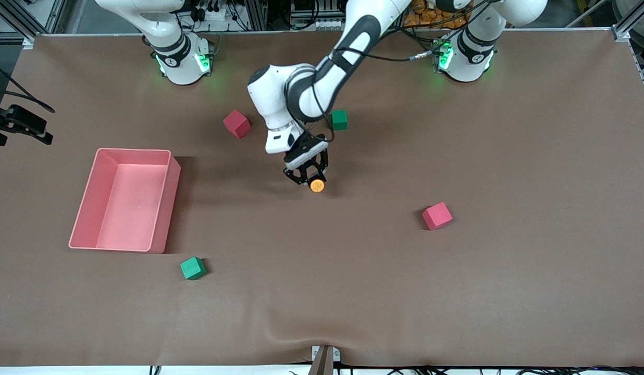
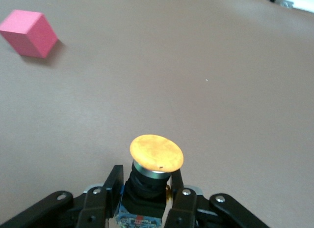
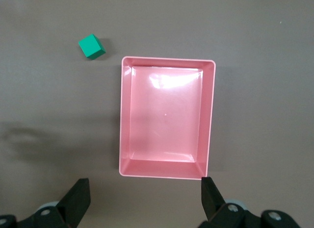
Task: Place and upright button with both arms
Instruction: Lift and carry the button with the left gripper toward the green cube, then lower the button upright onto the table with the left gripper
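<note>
- The left gripper (image 1: 312, 179) was pinching the button (image 1: 317, 185) by its black body, one finger on each side, over the middle of the brown table (image 1: 509, 286).
- In the left wrist view the button (image 2: 156, 159) stood with its orange cap pointing away from the fingers (image 2: 109, 188); a bit of blue and red showed at its base, perhaps a small circuit board, though the view there was poor.
- From the front camera I could not tell whether the button was touching the table or hanging just above it.
- The right gripper (image 3: 144, 198) was spread wide and held nothing, high over the pink tray (image 3: 211, 115), which was empty; that arm appeared to be waiting, and its gripper was at the left edge of the front view.
- As a judgement, the pick-up was done: the button was in hand. Setting it down upright, cap up, was left, and the right arm had not yet taken part.
- Two pink cubes (image 1: 437, 215) and two green cubes (image 1: 193, 268) lay scattered, all well apart from the button.
- No brand, label or readable writing showed on the button, the tray or the cubes; marks on the arm bases were too small to read.
</note>
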Action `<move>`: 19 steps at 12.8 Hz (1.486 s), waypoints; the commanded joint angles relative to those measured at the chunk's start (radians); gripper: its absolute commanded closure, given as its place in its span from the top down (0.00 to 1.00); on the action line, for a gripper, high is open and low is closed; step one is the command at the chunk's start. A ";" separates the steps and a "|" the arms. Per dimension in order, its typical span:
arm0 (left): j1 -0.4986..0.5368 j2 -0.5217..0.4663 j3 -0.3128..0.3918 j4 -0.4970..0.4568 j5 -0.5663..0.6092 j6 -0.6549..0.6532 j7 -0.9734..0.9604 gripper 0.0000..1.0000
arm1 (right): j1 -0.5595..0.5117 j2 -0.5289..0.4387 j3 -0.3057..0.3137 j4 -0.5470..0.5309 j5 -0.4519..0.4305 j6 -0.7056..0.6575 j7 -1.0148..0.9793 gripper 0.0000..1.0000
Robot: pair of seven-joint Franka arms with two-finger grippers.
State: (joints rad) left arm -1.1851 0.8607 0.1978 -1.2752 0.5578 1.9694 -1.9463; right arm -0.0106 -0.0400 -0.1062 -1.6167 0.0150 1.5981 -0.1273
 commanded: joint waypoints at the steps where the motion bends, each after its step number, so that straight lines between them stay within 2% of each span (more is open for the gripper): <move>1: -0.043 0.017 0.022 -0.003 0.104 -0.035 -0.177 0.06 | -0.006 -0.003 0.011 0.015 -0.017 -0.018 0.006 1.00; 3: -0.076 0.082 0.014 -0.003 0.258 -0.035 -0.351 0.09 | -0.006 -0.003 0.013 0.017 -0.012 -0.039 0.011 1.00; 6: -0.102 0.139 0.015 -0.003 0.347 -0.087 -0.433 0.09 | -0.003 -0.001 0.014 0.046 -0.012 -0.081 0.011 1.00; 10: -0.109 0.144 0.017 -0.003 0.353 -0.130 -0.468 0.09 | -0.006 -0.003 0.013 0.063 -0.015 -0.107 0.012 1.00; 12: -0.113 0.159 0.017 -0.004 0.364 -0.132 -0.552 0.10 | -0.009 -0.003 0.013 0.067 -0.015 -0.107 0.015 1.00; 14: -0.111 0.173 0.014 -0.004 0.384 -0.132 -0.598 0.20 | -0.006 -0.001 0.014 0.067 -0.013 -0.106 0.088 1.00; 18: -0.111 0.213 0.014 -0.004 0.402 -0.132 -0.628 0.23 | -0.003 0.000 0.014 0.067 -0.015 -0.105 0.118 1.00; 19: -0.111 0.213 0.015 -0.004 0.403 -0.132 -0.628 0.27 | -0.006 0.000 0.014 0.067 -0.015 -0.105 0.117 1.00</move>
State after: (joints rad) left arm -1.2872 1.0671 0.2054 -1.2886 0.9321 1.8465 -2.5462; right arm -0.0103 -0.0409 -0.0993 -1.5656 0.0150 1.5079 -0.0281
